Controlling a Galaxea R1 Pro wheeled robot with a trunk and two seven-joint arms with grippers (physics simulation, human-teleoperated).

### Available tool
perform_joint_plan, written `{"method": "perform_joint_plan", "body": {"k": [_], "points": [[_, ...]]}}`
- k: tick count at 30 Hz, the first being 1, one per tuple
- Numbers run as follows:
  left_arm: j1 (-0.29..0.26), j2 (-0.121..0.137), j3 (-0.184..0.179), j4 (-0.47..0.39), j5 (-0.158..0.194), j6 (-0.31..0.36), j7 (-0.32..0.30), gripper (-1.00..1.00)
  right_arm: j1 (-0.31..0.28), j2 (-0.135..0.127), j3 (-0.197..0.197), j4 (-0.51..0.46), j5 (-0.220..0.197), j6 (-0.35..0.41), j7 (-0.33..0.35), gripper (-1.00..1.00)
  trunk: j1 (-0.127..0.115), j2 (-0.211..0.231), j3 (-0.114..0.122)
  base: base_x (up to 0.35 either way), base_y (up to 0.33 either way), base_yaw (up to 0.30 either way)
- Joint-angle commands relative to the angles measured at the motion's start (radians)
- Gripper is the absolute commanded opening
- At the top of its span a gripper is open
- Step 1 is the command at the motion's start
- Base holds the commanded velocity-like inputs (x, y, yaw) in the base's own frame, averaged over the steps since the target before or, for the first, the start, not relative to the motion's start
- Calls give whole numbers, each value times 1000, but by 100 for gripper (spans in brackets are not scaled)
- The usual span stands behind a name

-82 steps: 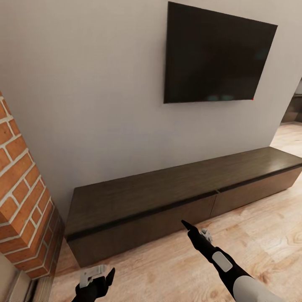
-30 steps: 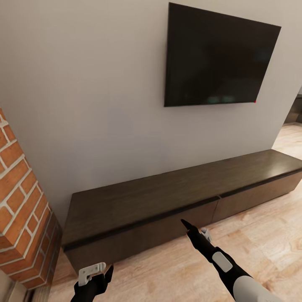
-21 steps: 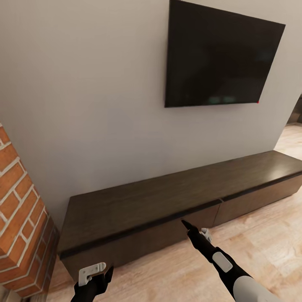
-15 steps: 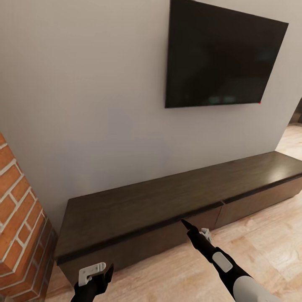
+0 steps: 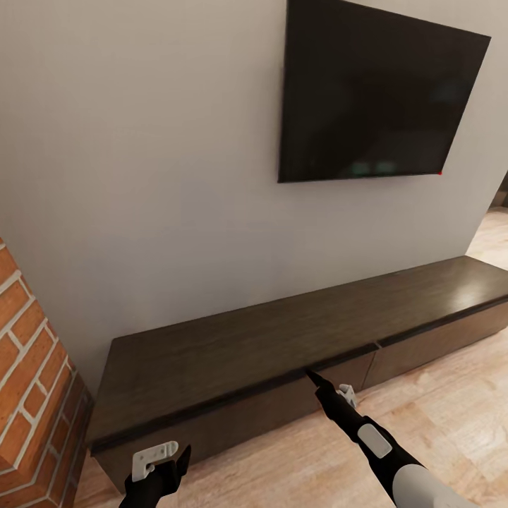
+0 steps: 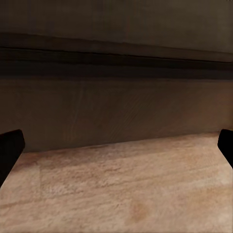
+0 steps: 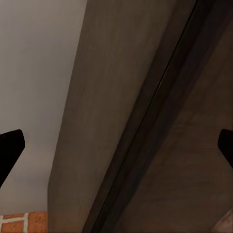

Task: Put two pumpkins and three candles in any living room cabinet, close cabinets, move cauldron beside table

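The cabinet (image 5: 282, 339) is a long, low, dark brown unit against the grey wall, and both of its drawer fronts sit flush and closed. My left gripper (image 5: 168, 462) hovers low over the floor in front of the cabinet's left end. It is open and empty, and in its wrist view the cabinet front (image 6: 116, 111) lies ahead between the spread fingertips (image 6: 9, 150). My right gripper (image 5: 326, 384) points at the cabinet's front edge left of the middle drawer seam, open and empty. Its wrist view looks along the cabinet top (image 7: 121, 107). Pumpkins, candles and cauldron are out of view.
A black TV (image 5: 374, 99) hangs on the wall above the cabinet. A red brick column (image 5: 28, 395) stands at the left, close to the cabinet's left end. Pale wood floor (image 5: 451, 409) runs in front and off to the right.
The whole picture has shifted as the camera moved: the brick column slid toward the left edge and the cabinet now sits lower in the frame. Both arms keep the same pose.
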Motion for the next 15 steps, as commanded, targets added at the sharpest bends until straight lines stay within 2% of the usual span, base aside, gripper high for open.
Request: {"method": "perform_joint_plan", "body": {"k": [1,6,11,15], "points": [[0,0,-2,-2,11,4,8,100,0,-1,-3,0,-9,10,2,100,0,0,-1,4,0,0],[0,0,-2,-4,16,3,3,100,0,-2,-3,1,-9,10,1,100,0,0,-1,2,0,0],[1,0,-2,-6,19,-28,3,100,0,-3,-3,1,-9,10,1,100,0,0,-1,0,0,0],[1,0,-2,-5,21,-41,3,100,0,-3,-3,1,-9,10,1,100,15,-28,-13,0,0,0]]}}
